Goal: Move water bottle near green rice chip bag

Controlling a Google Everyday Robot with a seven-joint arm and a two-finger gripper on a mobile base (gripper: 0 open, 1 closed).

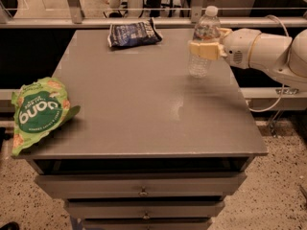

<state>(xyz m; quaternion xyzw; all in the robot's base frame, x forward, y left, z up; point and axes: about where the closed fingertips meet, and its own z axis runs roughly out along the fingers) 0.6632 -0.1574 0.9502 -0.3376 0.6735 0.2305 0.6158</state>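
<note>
The water bottle (202, 40) is clear and ribbed with a white cap and stands upright near the table's far right edge. My gripper (204, 49) reaches in from the right and is shut on the bottle's middle, its cream-coloured fingers (200, 50) wrapped across the bottle's front. The bottle's base is at or just above the tabletop. The green rice chip bag (39, 111) lies at the front left corner of the table, hanging slightly over the left edge, far from the bottle.
A dark blue snack bag (132, 33) lies at the table's far edge, left of the bottle. The grey tabletop (148, 104) sits on a drawer cabinet. A rail runs behind the table, and a cable hangs at the right.
</note>
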